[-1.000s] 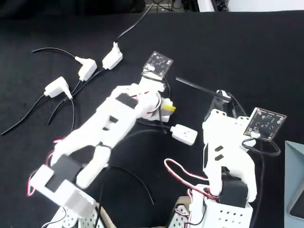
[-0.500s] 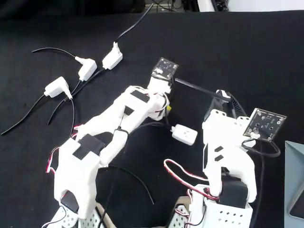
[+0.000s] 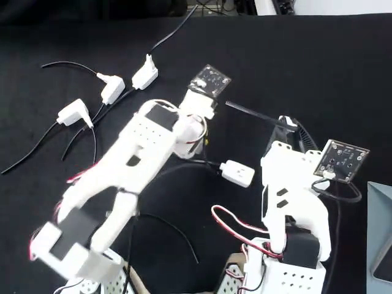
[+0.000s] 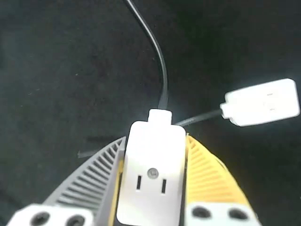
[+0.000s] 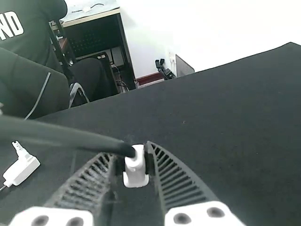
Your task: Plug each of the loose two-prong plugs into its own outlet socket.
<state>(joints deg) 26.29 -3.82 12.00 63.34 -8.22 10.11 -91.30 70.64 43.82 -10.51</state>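
In the left wrist view my left gripper is shut on a white outlet socket, its slots facing the camera and its black cord running away. A second white socket lies on the black cloth beyond it; from above this second socket lies between the two arms. My right gripper is shut on a white two-prong plug whose black cable trails off to one side. Three white plugs already in their sockets, lie at the far left. From above, the left gripper sits under its wrist and the right gripper is at the right.
Black cords loop over the cloth by the arm bases and run from the joined plugs to the left and back edges. A grey box stands at the right edge. A plug already in its socket lies off to the side of the right gripper.
The left arm has swung: its wrist went toward the right arm, then drew back, and its elbow shifted. Its yellow finger now barely shows from above. The right arm has kept still.
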